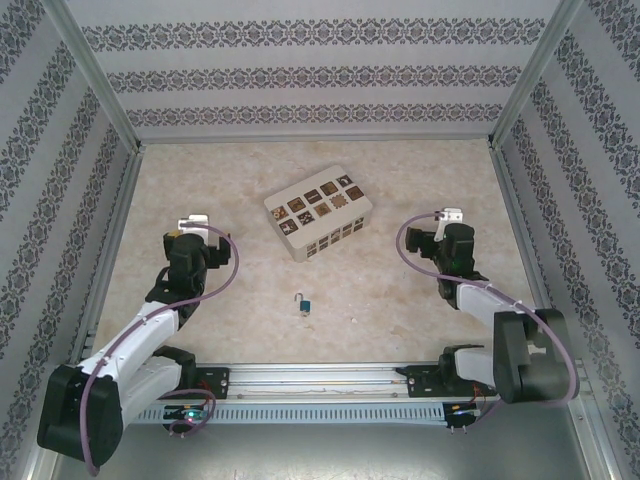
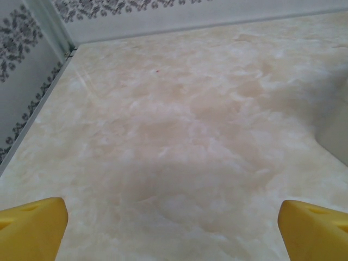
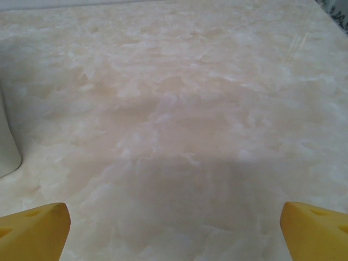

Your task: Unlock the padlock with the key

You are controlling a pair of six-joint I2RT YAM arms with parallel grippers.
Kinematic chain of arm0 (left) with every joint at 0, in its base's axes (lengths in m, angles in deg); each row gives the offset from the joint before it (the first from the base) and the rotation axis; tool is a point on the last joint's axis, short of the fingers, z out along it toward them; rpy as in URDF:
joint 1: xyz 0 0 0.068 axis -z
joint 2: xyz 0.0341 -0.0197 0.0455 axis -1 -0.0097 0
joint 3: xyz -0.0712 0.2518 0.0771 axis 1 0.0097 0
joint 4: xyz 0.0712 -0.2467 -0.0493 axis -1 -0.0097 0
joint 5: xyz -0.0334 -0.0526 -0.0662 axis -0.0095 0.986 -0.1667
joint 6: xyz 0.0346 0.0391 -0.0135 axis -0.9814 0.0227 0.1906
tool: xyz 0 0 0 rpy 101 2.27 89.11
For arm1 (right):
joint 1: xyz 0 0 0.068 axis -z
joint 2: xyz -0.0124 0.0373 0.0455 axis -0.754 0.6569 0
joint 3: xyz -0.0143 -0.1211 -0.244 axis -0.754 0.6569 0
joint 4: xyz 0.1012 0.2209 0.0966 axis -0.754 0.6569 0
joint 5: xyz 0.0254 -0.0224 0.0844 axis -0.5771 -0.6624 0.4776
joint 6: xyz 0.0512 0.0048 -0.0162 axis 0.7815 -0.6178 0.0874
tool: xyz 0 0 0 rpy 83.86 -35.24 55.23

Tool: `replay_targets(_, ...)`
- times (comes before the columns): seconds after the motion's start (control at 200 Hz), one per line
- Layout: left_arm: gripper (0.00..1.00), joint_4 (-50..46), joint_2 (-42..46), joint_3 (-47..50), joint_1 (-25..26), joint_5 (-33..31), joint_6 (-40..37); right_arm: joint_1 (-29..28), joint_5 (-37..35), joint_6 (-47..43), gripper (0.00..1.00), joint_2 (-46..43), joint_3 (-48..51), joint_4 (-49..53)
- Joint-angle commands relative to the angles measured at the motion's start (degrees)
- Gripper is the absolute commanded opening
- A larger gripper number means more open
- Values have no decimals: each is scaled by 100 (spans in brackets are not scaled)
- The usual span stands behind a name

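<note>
On beige counter [image 1: 380,290], padlock [image 1: 303,303] lying near box [image 1: 318,212]; left pincer [image 2: 174,231] and right pincer [image 3: 174,231] gaping wide, holding nothing.

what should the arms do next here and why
Probably bring the left gripper down toward the padlock to steady it. Both it and the right gripper are open and hold nothing. The padlock lies alone on the table between the arms, nearer their bases than the cream box, and a little closer to the left gripper. The key is too small to place surely.
</note>
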Motion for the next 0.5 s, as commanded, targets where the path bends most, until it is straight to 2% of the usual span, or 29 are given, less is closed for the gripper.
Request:
replay_targets(0.0,99,332,-8,110,-187,-231,312,25,232,-121,98,270,41,-1260)
replay_targets(0.09,99,364,-15,154,-338,-222,396,8,289,-388,98,358,-109,-1096)
replay_targets(0.33,99,421,-99,213,-660,-112,486,-9,475,-709,99,1064,409,-2816)
replay_targets(0.495,99,448,-303,153,-781,56,536,6,402,-623,98,1594,372,-3345)
